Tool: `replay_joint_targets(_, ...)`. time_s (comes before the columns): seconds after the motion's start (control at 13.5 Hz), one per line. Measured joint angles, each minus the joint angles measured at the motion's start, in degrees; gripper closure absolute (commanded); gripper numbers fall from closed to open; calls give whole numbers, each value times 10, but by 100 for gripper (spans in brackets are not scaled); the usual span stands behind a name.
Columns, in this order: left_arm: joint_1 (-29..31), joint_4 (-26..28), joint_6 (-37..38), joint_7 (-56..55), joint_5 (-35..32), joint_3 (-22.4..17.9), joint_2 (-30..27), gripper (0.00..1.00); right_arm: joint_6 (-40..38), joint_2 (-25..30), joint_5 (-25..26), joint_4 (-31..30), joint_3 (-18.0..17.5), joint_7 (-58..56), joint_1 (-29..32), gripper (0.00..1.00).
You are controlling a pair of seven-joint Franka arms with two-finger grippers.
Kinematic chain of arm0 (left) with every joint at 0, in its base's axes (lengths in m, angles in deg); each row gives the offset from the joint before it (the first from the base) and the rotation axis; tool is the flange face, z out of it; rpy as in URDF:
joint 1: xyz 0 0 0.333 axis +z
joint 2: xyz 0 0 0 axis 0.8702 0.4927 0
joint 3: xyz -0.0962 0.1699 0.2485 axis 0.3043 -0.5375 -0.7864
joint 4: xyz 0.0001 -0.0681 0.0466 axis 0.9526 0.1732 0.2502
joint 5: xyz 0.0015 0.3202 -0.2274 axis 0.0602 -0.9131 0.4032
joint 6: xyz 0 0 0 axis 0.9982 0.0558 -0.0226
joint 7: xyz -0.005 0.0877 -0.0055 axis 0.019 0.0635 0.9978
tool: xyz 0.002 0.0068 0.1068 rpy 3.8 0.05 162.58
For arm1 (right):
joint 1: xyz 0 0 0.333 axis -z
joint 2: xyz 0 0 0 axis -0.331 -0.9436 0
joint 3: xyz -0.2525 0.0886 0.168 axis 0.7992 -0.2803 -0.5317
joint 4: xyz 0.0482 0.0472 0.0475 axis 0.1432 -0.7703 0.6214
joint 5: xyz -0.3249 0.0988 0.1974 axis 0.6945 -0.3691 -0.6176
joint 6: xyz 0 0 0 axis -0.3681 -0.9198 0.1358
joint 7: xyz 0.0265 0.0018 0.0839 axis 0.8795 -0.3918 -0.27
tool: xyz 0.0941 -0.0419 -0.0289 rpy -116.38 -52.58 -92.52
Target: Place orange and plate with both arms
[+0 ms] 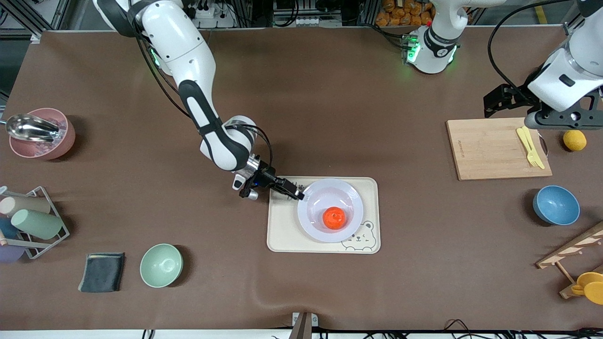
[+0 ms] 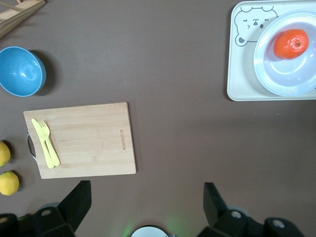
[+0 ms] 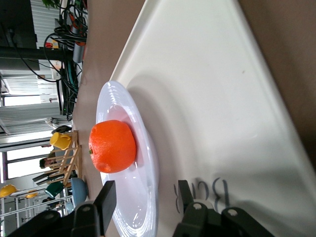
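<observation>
On the cream tray [image 1: 282,235] sits the plate [image 1: 351,193], and the orange [image 1: 334,218] lies in its sunken middle. My right gripper [image 1: 298,193] is at the plate's rim, toward the right arm's end, its fingers [image 3: 106,200] apart with the rim between them. My left gripper [image 2: 143,205] waits over the tabletop [image 1: 330,108] by the wooden board [image 1: 494,148], fingers wide apart, holding nothing.

Right arm extended low toward table centre, right gripper [image 1: 298,193] with fingers parted, one above and one below a rim. Left arm raised at its own end, waiting; left gripper [image 2: 145,203] fingers spread wide.
</observation>
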Motion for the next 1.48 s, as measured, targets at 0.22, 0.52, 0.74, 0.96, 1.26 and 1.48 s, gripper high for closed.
replay_joint_targets(0.22, 0, 0, -1, 0, 0, 0, -6, 0, 0, 1, 141, 8, 0, 147, 12, 42)
replay_joint_targets(0.52, 0, 1, -1, -1, 0, 0, -15, 0, -31, 19, 395, 22, 1, 398, 37, 42)
replay_joint_targets(0.74, 2, 1, -1, -1, 0, 0, -17, 0, -89, 36, 452, 22, 2, 434, 74, 41)
replay_joint_targets(0.96, 3, 2, -2, -1, 0, 0, -17, 0, -171, 47, 511, 22, 10, 440, 129, 33)
replay_joint_targets(1.26, 12, 2, -6, -1, 0, -2, -17, 0, -305, 70, 617, 27, 47, 444, 194, 17)
replay_joint_targets(1.48, 14, 2, -7, -1, 0, -2, -17, 0, -379, 99, 715, 33, 51, 443, 253, 16)
